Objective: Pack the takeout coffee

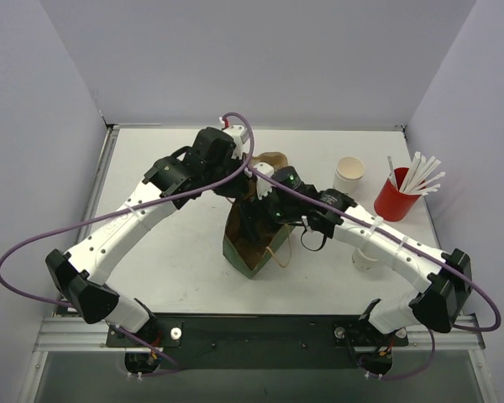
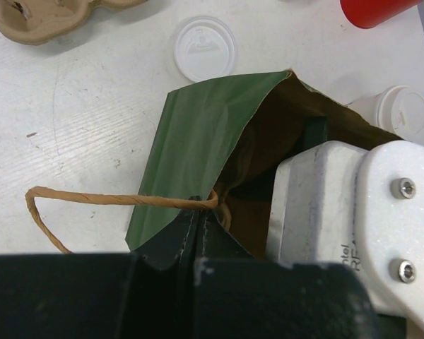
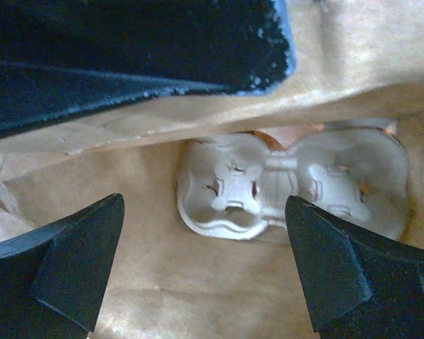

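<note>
A green paper bag (image 1: 250, 248) with a brown inside stands mid-table, mouth up. My left gripper (image 2: 198, 224) is shut on the bag's rim by the twine handle (image 2: 92, 198). My right gripper (image 3: 205, 275) is down inside the bag, open and holding nothing. A pale pulp cup carrier (image 3: 290, 185) lies on the bag's floor just beyond its fingertips. One takeout coffee cup (image 1: 349, 175), white and without a lid, stands on the table right of the bag. A second cup (image 2: 403, 109), with a lid on, stands beside the bag, partly under my right arm (image 1: 365, 256).
A red cup of white straws (image 1: 395, 200) stands at the right. A loose white lid (image 2: 205, 48) lies on the table right of the bag. A brown pulp carrier (image 2: 49, 18) sits behind the bag. Grey walls close in the table on three sides.
</note>
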`<state>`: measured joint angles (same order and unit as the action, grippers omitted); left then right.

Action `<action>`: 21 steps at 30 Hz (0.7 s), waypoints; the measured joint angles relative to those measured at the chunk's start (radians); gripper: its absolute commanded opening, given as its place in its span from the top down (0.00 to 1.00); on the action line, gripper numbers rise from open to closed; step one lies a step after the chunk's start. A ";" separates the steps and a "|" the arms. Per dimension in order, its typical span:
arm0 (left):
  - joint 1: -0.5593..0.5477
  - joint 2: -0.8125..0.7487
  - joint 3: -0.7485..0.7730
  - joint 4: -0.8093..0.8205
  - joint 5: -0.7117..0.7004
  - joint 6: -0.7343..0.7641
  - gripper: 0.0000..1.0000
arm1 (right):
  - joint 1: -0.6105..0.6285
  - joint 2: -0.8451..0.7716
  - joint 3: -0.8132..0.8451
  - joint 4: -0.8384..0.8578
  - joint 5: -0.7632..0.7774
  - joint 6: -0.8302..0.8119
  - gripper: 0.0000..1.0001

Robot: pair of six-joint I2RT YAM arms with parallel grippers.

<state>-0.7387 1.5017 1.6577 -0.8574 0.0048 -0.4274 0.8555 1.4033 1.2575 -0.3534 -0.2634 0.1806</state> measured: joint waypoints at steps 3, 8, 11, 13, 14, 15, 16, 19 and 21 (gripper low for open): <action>0.000 -0.008 -0.001 -0.002 -0.019 -0.008 1.00 | -0.013 -0.016 -0.039 0.084 -0.048 0.011 0.08; 0.013 -0.021 -0.043 -0.033 -0.053 -0.021 1.00 | -0.062 -0.060 -0.053 0.294 -0.172 0.069 0.07; 0.016 -0.021 -0.061 -0.069 -0.065 -0.029 1.00 | -0.097 -0.092 -0.048 0.414 -0.246 0.127 0.07; 0.020 -0.021 -0.061 -0.077 -0.076 -0.037 1.00 | -0.109 -0.095 -0.029 0.462 -0.280 0.163 0.08; 0.021 -0.021 -0.061 -0.078 -0.080 -0.042 1.00 | -0.109 -0.093 -0.016 0.478 -0.293 0.179 0.08; 0.023 -0.021 -0.061 -0.079 -0.085 -0.047 1.00 | -0.109 -0.090 0.000 0.486 -0.304 0.193 0.08; 0.024 -0.021 -0.061 -0.080 -0.090 -0.053 1.00 | -0.109 -0.088 0.016 0.492 -0.310 0.207 0.08; 0.029 -0.023 -0.061 -0.085 -0.111 -0.073 1.00 | -0.107 -0.085 0.072 0.466 -0.301 0.228 0.08; 0.034 -0.024 -0.061 -0.090 -0.129 -0.093 1.00 | -0.107 -0.086 0.116 0.417 -0.262 0.233 0.07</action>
<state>-0.7052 1.4773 1.5963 -0.9474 -0.1242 -0.5205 0.7483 1.3170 1.3731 0.0639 -0.5255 0.4133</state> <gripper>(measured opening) 0.023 0.925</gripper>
